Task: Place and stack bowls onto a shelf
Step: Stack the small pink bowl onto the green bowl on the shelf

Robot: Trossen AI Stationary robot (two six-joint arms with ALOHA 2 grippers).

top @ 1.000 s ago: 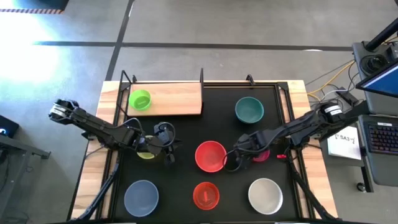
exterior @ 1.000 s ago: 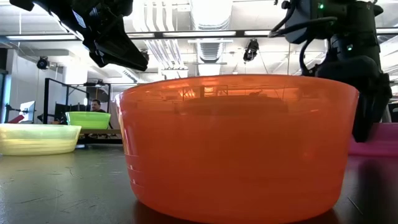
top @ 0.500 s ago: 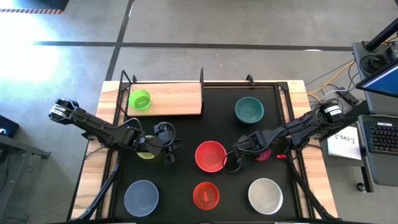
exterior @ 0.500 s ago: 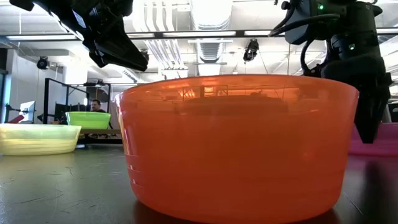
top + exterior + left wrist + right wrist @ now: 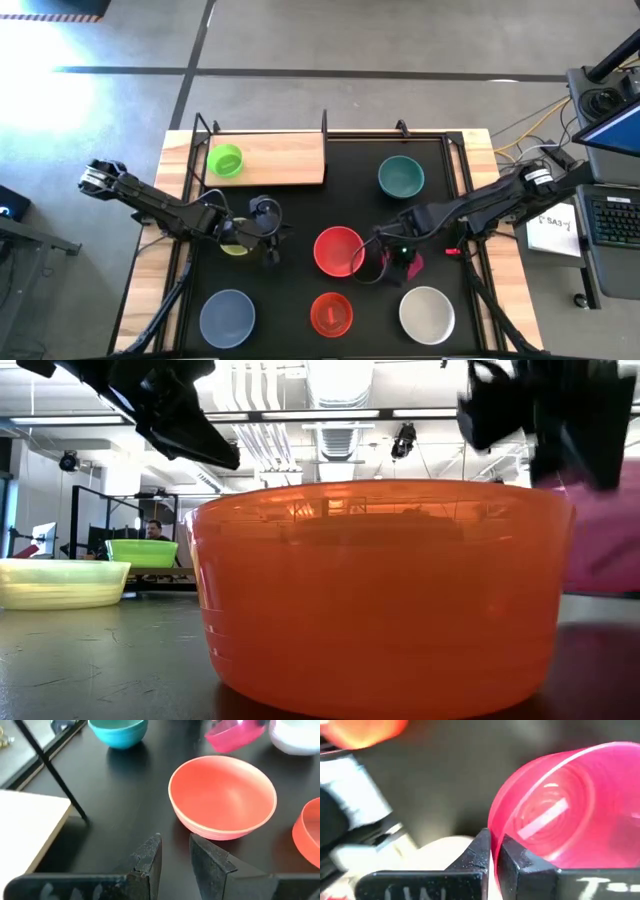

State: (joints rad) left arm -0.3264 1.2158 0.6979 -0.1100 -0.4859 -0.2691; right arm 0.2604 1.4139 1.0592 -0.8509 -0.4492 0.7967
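My right gripper (image 5: 398,256) is shut on the magenta bowl (image 5: 412,265), just right of the red bowl (image 5: 338,250) at the mat's middle. My left gripper (image 5: 175,846) hangs open and holds nothing, above the mat beside the yellow bowl (image 5: 235,246), which rests on its base. The green bowl (image 5: 225,159) stands on the shelf (image 5: 285,160) at the far left. The teal bowl (image 5: 401,177), the grey-blue bowl (image 5: 227,315), the orange-red bowl (image 5: 331,313) and the white bowl (image 5: 427,313) rest on the mat. My right gripper pinches the magenta bowl's rim (image 5: 496,827) between its two fingers, one finger inside the bowl and one outside. The bowl (image 5: 600,530) is lifted clear of the mat and tilted somewhat, its opening still mostly upward.
Thin black posts (image 5: 324,122) stand at the shelf's far edge and corners. The black mat (image 5: 300,215) covers most of the table. A keyboard and paper (image 5: 560,228) lie beyond the table's right edge.
My right gripper has shut on the magenta bowl's rim and lifted it off the mat, drifting a little toward the near edge. The bowl, flat on the mat before, now hangs tipped.
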